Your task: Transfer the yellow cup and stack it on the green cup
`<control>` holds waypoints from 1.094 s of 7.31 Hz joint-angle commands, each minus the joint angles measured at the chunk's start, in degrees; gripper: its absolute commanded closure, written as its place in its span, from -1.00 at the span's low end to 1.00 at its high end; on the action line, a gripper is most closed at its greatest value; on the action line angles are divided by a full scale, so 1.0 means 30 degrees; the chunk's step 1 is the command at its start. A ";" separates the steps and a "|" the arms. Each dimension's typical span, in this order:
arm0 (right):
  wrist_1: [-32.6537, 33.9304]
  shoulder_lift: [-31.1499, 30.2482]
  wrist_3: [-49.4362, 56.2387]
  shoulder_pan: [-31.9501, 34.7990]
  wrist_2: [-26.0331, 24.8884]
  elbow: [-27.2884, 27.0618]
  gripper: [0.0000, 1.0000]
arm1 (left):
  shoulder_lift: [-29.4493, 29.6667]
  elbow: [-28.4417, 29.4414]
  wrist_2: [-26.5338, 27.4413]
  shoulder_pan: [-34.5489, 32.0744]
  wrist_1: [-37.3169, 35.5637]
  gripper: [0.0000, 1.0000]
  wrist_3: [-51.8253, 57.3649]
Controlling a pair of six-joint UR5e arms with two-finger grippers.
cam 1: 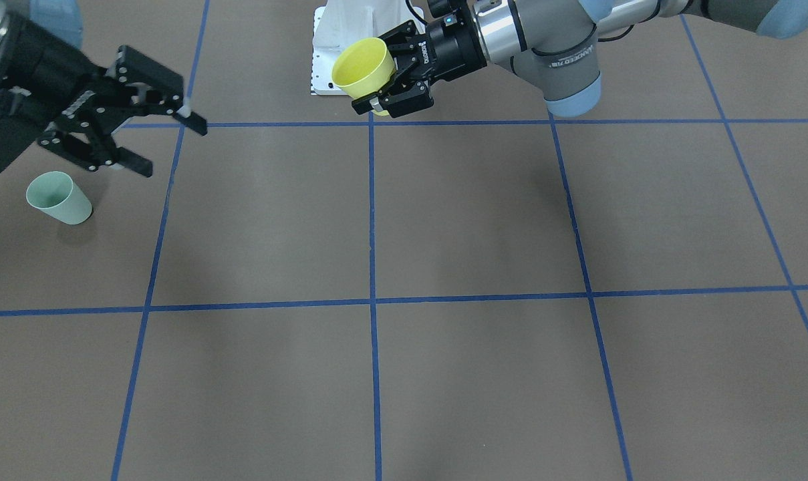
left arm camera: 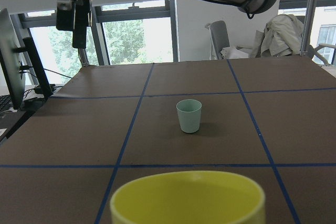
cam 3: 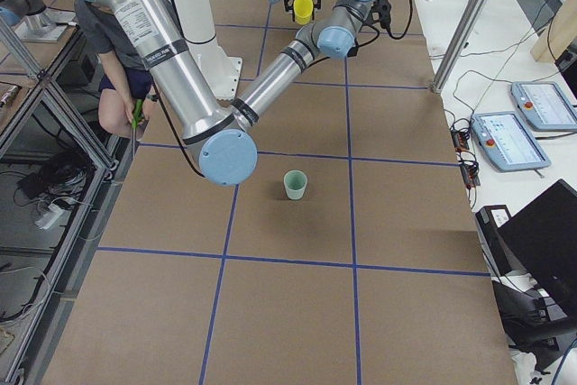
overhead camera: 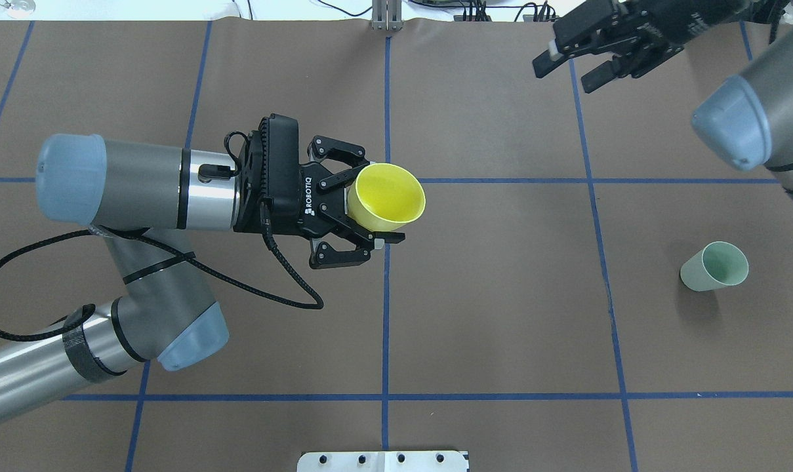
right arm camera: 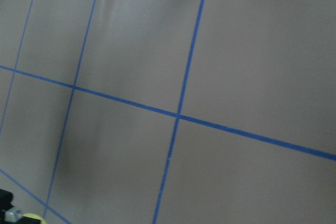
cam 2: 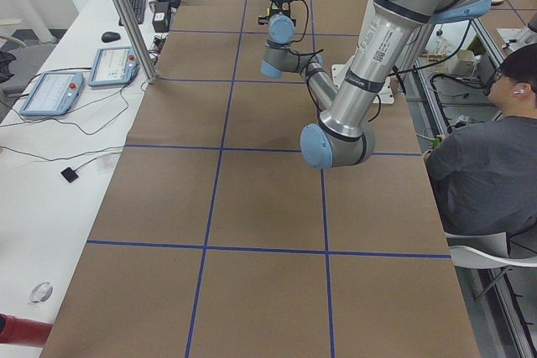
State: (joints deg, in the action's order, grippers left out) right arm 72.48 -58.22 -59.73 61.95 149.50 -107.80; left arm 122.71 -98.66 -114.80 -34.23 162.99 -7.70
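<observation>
My left gripper is shut on the yellow cup, which it holds roughly upright above the table's middle, mouth facing up. The same cup shows in the front view and fills the bottom of the left wrist view. The green cup stands upright on the brown table at the right, well apart from the yellow cup, and shows again in the front view and straight ahead in the left wrist view. My right gripper hangs open and empty beyond the green cup.
Blue tape lines divide the brown table into squares. A white base plate sits at the robot's edge. A person sits beside the table, and tablets with cables lie on the white side bench.
</observation>
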 commanded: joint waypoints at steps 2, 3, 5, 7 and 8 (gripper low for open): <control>-0.0019 0.1295 -0.6534 -0.3651 -0.3243 -0.2530 -0.97 | -0.0035 0.0192 0.1320 -0.0103 0.0425 1.00 -0.0188; -0.0019 0.1561 -0.7792 -0.4268 -0.4092 -0.2562 -0.95 | -0.0094 0.0250 0.1381 -0.0132 0.0454 1.00 -0.0189; 0.0040 0.1564 -0.7922 -0.4509 -0.4364 -0.2446 -0.93 | -0.0211 0.0251 0.1381 -0.0133 0.0454 1.00 -0.1147; 0.0069 0.1506 -0.7893 -0.5003 -0.5383 -0.2358 -0.92 | -0.0212 0.0251 0.1381 -0.0133 0.0484 1.00 -0.1243; 0.0098 0.1418 -0.7893 -0.5297 -0.5912 -0.2329 -0.92 | -0.0212 0.0251 0.1381 -0.0133 0.0745 1.00 -0.1301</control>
State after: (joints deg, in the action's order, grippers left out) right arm 72.69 -53.74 -83.41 47.15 133.74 -114.89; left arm 122.10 -97.91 -110.66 -34.63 164.65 -11.33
